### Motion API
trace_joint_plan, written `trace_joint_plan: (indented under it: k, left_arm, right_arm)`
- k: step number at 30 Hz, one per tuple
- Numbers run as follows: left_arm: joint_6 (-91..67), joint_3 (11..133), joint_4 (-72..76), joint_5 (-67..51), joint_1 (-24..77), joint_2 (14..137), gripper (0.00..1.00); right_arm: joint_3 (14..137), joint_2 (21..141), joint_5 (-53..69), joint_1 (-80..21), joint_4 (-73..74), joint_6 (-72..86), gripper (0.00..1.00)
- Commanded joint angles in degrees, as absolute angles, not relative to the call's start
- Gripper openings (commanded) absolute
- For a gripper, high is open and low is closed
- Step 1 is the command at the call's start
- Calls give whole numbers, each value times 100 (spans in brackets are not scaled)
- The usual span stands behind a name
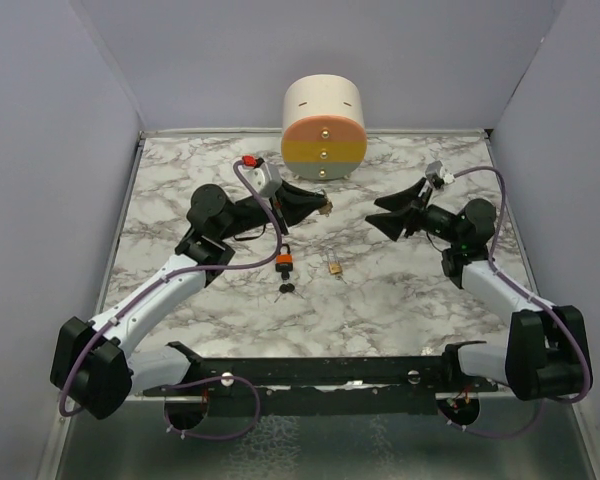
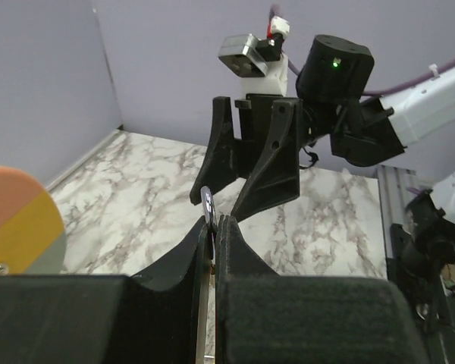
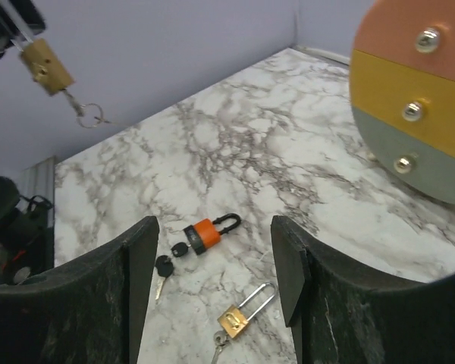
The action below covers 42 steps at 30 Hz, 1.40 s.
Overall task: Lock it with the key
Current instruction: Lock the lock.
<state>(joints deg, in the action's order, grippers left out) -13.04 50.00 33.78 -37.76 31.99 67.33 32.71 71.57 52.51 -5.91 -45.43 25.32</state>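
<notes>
My left gripper (image 1: 317,205) is shut on a small brass padlock (image 3: 45,64) and holds it in the air by its shackle. A key with a ring (image 3: 89,115) hangs from the padlock's underside. In the left wrist view the pads (image 2: 231,239) are pressed together, with a thin dark piece (image 2: 207,203) poking out above them. My right gripper (image 1: 377,214) faces it from the right, open with nothing between its fingers (image 2: 273,159). On the table lie an orange padlock (image 3: 205,233) with black keys (image 3: 164,267) and a second brass padlock (image 3: 239,318).
A round drawer unit (image 1: 323,130) with orange, yellow and grey fronts stands at the back middle. Purple walls close in the marble table (image 1: 180,180) on three sides. The loose padlocks lie between the arms, near the middle.
</notes>
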Motion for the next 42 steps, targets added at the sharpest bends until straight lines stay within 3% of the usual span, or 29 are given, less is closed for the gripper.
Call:
trace_joint_plan:
  k: [1,13,22,25,28,30,42]
  left_arm:
    - [-1555,5146,3511,-4579,3260,6778,0]
    - [-2165,5419,3515,-4632,3922,7181,0]
    - [-2177,5584,3515,-4427,4259,7398,0]
    - [-2062,5640,3515,-4434,4288,7480,0]
    - [-1984,5676,3516,-4412,4296,7551,0]
    - [-1955,5699,3516,-4439,4298,7594,0]
    - [-1425,5713,3544,-4449,4401,7497,0]
  right_arm:
    - [3111,6832,6597,-571,-5367,2932,59]
    - [2683,5834,6973,-683,-6160,3359,46]
    - [2650,5696,6931,-850,-5994,3346,22]
    - [2643,5728,6928,-899,-6012,3393,24]
    - [2637,5724,6902,-917,-6020,3452,42]
    - [2629,5723,6892,-935,-6005,3460,48]
    - [2589,5909,6836,-1036,-6205,3672,47]
